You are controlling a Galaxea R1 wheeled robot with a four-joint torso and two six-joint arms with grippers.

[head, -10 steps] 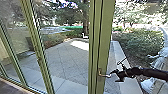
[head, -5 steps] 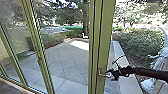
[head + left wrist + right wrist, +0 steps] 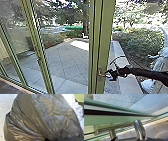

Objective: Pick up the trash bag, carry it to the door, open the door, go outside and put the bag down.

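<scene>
Daylight comes from outdoors, bright and natural. At the far right the foliage (image 3: 135, 15) is overexposed, its leaves breaking into white. The paving (image 3: 62, 58) lies mostly in even, cool gray shade, with a patch of sunlight (image 3: 80, 45) glaring near its far end. Pale reflections veil the glass (image 3: 15, 35) on the left, where the wide-angle view makes the frames (image 3: 37, 47) lean. Against all this the arm (image 3: 150, 73) is almost a silhouette. In the left wrist view, the bag (image 3: 50, 115) shines with bluish and warm brown highlights along its creases. In the right wrist view, white glints streak the metal handle (image 3: 139, 129), and the floor (image 3: 160, 132) carries a soft sheen.
</scene>
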